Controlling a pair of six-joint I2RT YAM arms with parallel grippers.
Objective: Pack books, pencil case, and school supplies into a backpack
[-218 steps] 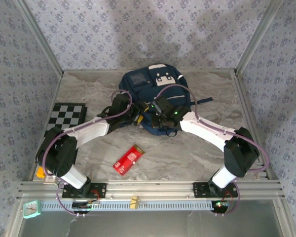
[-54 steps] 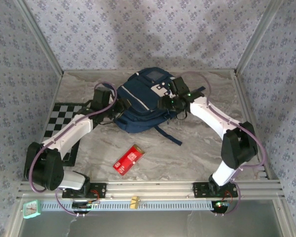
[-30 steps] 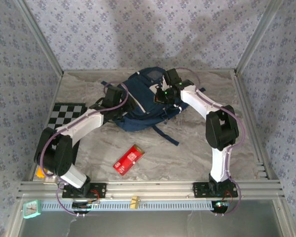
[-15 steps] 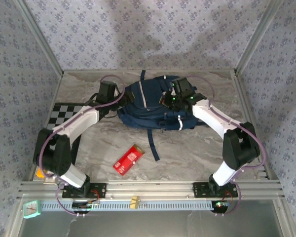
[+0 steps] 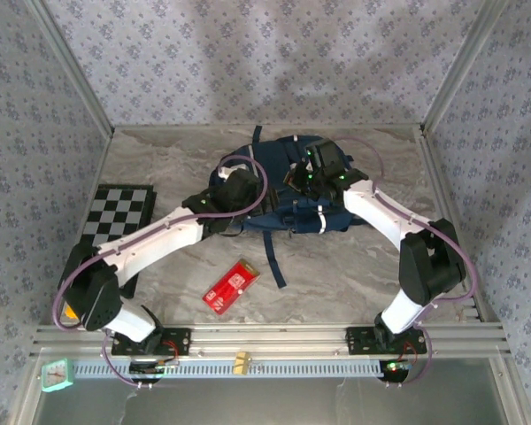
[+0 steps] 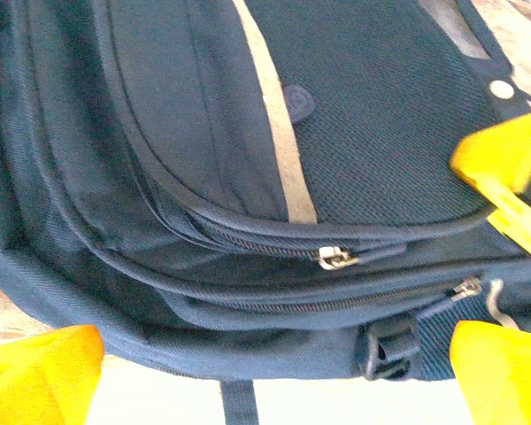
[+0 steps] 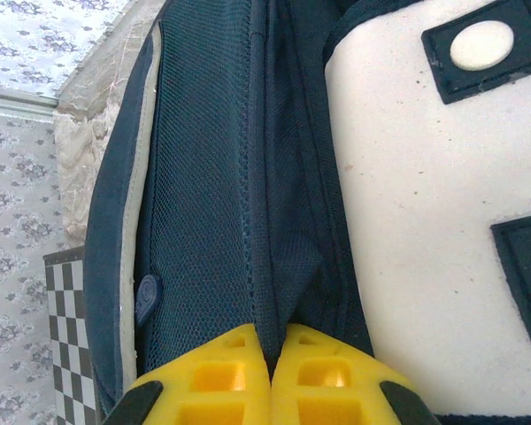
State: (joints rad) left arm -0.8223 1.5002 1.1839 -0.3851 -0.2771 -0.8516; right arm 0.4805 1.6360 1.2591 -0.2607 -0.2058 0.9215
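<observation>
At mid-tabletop (image 5: 354, 266), found the backpack (image 5: 288, 190) lying crosswise, long axis left to right. Saw the right hand (image 7: 270, 372) pressed together on a fold of its navy fabric, the left hand (image 6: 274, 381) spread wide just over the zips (pull tab (image 6: 336, 258) directly below, zip running along that same axis). Judged the left hand nearer for unzipping. Noted the red packet (image 5: 232, 286) on the near side, well apart.
</observation>
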